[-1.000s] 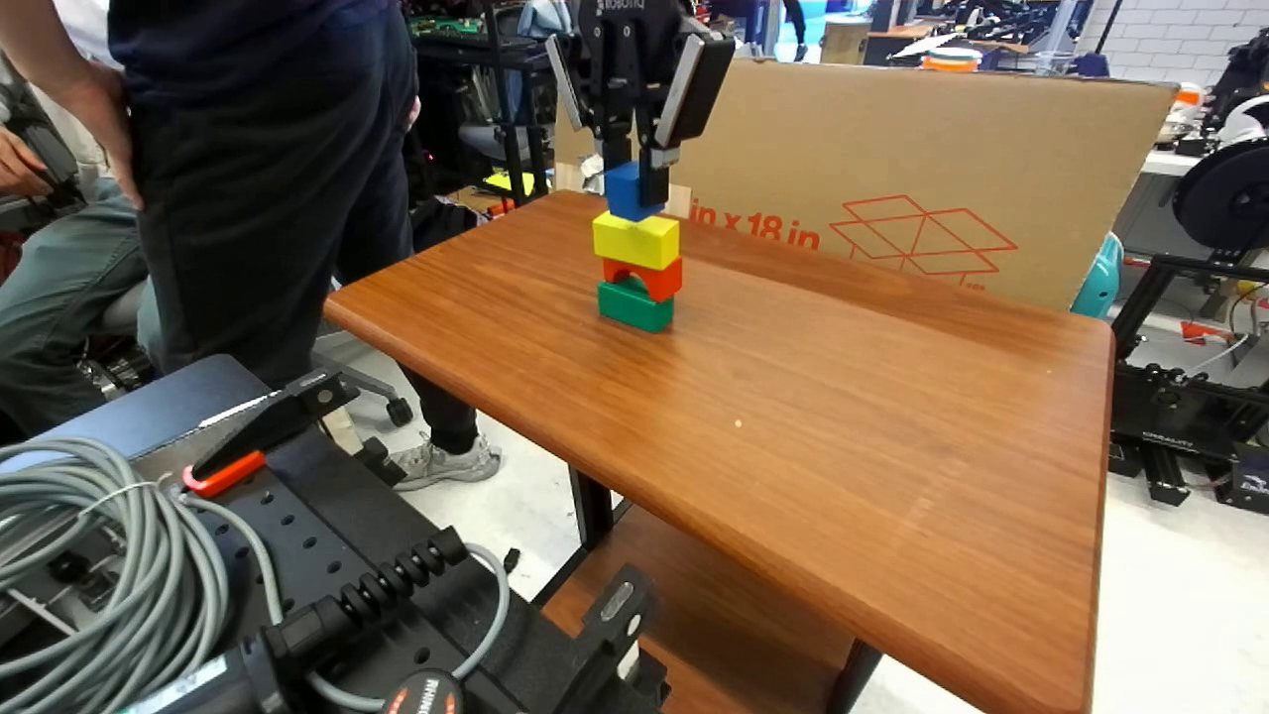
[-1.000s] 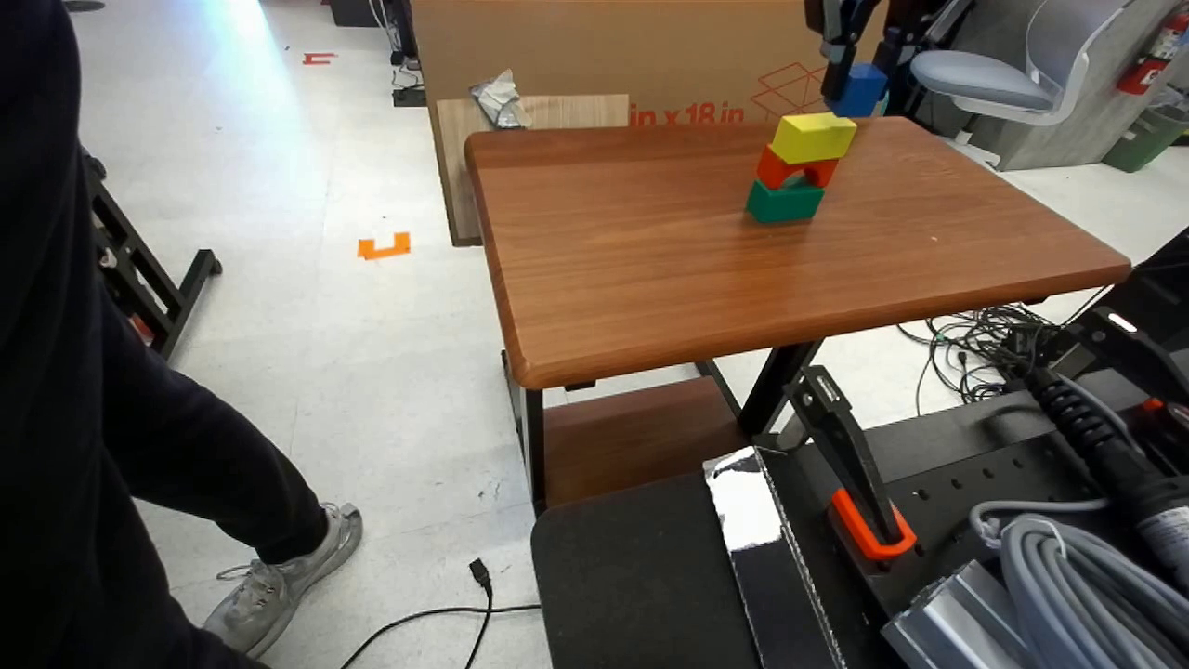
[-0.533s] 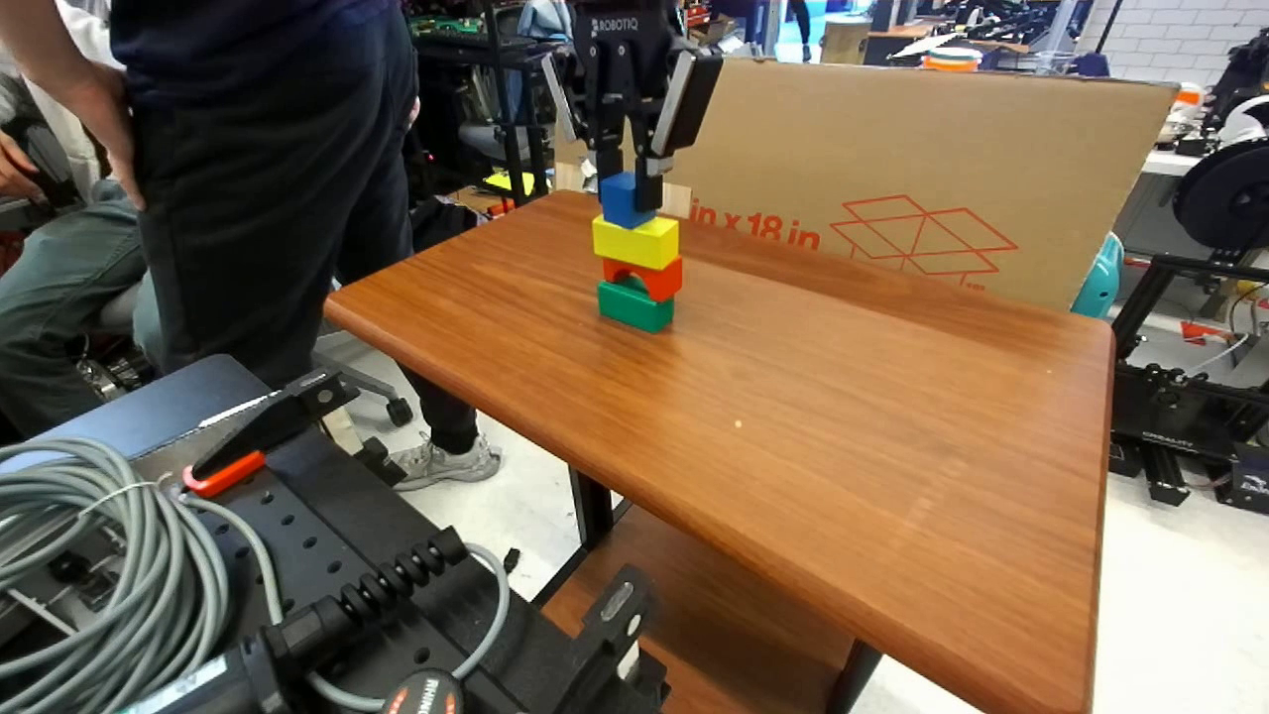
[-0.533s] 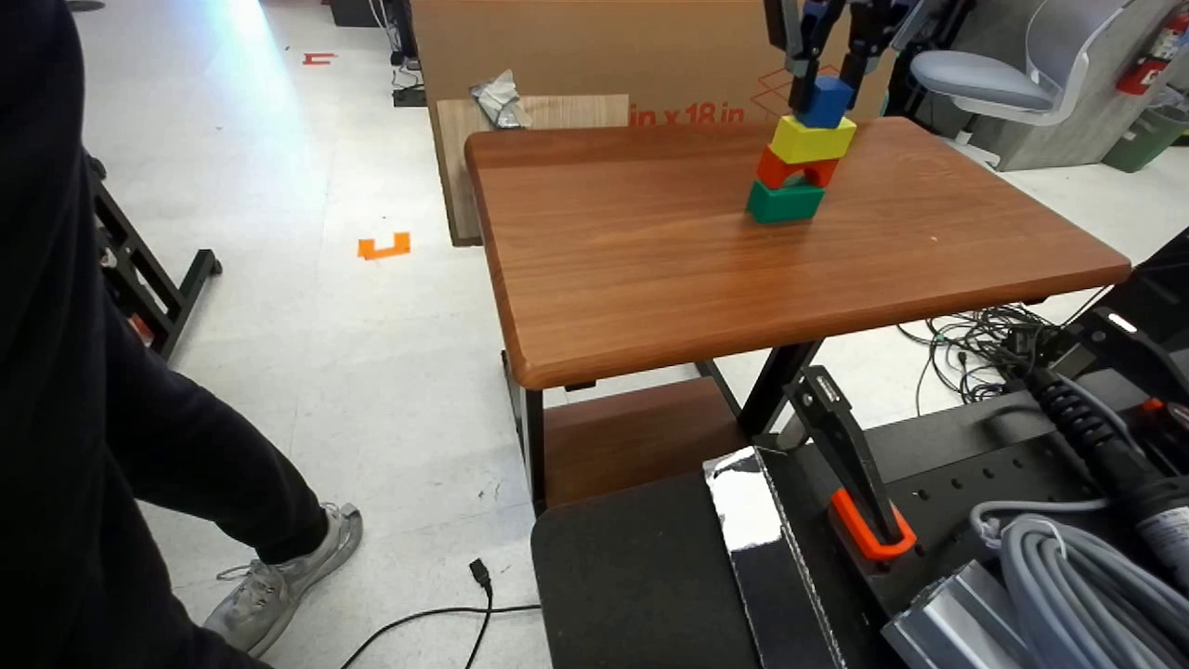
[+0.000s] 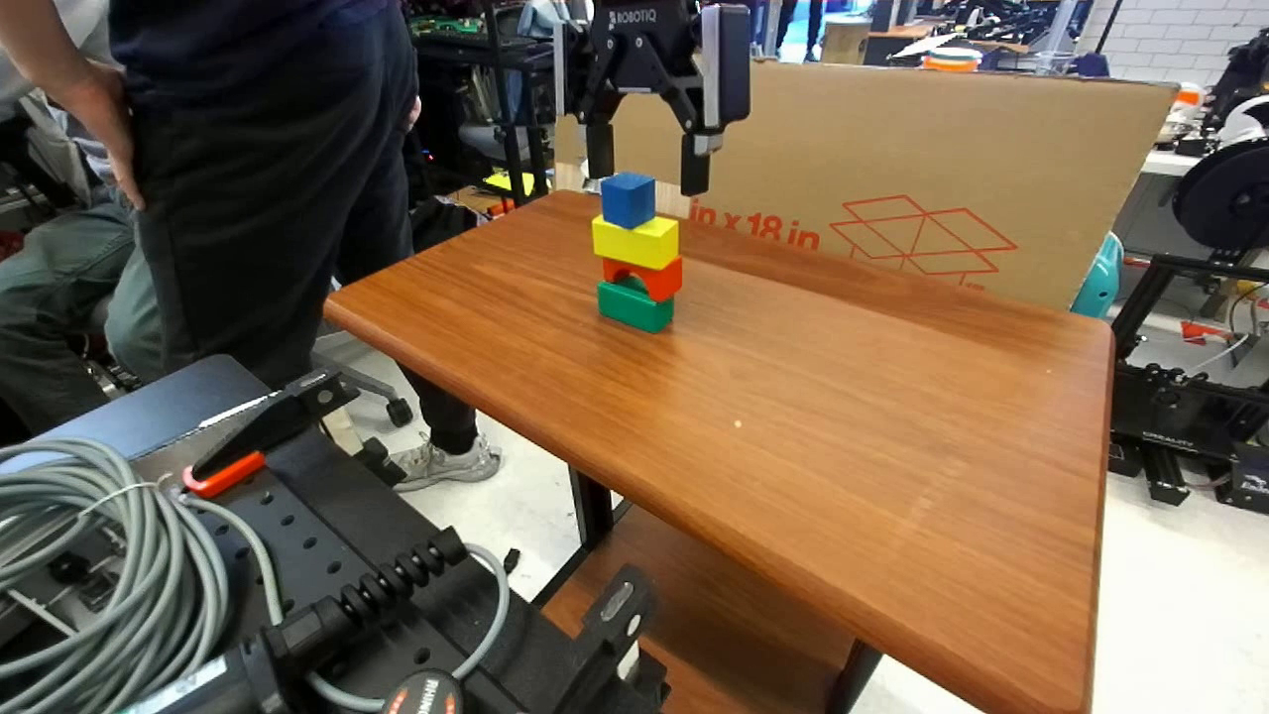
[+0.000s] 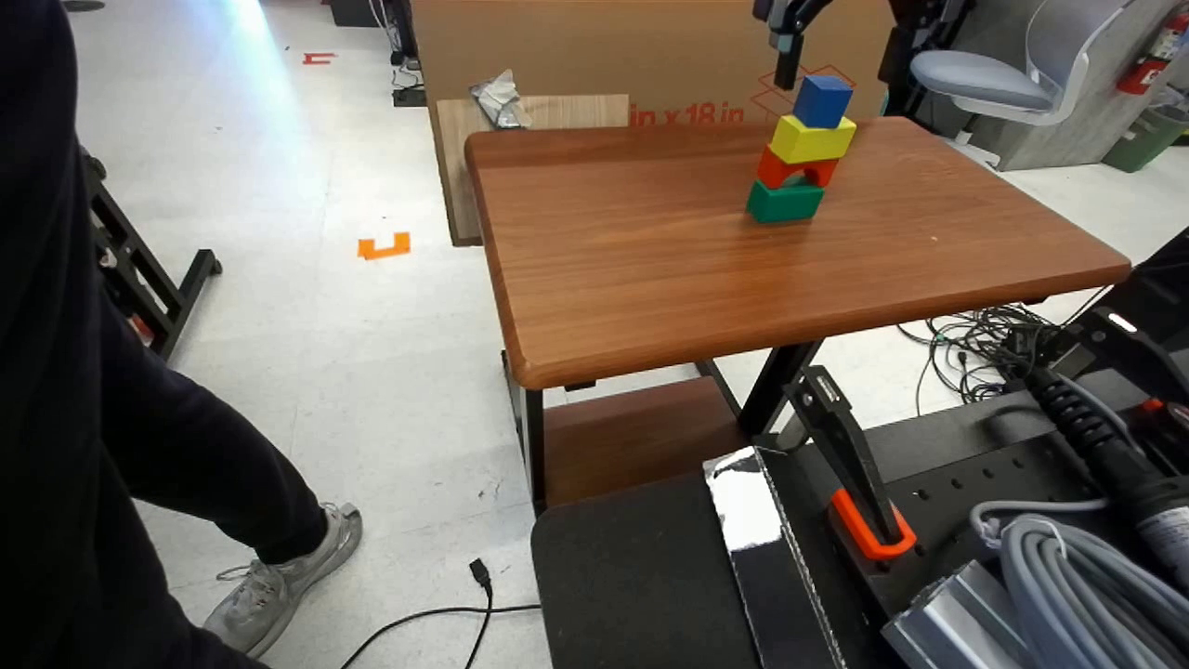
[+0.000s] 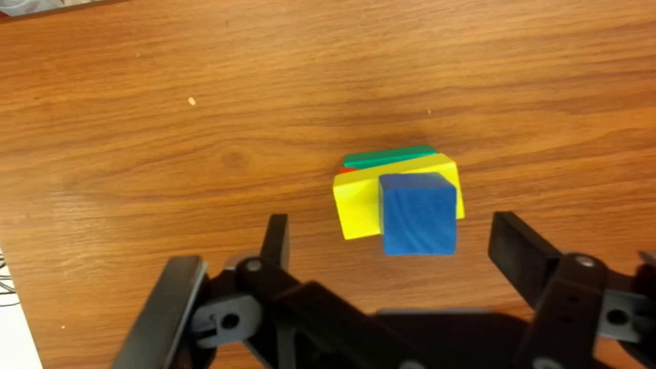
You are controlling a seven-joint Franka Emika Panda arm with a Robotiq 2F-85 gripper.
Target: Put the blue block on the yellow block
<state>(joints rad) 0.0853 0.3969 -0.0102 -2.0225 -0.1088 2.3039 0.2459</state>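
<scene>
A: And you've let go! Your gripper (image 5: pixel 647 177) is released, jaws spread wide, and the wrist view shows a gap on both sides of the blue block (image 7: pixel 419 220).

B: That puts the blue block below your gripper, between the fingers (image 5: pixel 696 165) and touching neither. In the wrist view it sits closer to your finger on the right.

A: You've got it resting level on the yellow block (image 5: pixel 636 242), towards one end, turned a little against it.

B: Go further down beneath your gripper: the red block (image 5: pixel 662 282) with its arch, then the green block (image 5: pixel 634 312), then the table (image 5: pixel 843 416).

A: Quick change there! Half a second ago your fingers were clamped on the blue block's sides, with the yellow block right under it.

B: Now you've swung them apart, and the tips stand higher than they did. The blue block stays where it was, as near as you can see.

A: Go back a full second and you had it in your grip, higher and off to one side of the yellow block.

B: And through all of it, below your gripper, the yellow, red and green blocks hold the same spots.
</scene>
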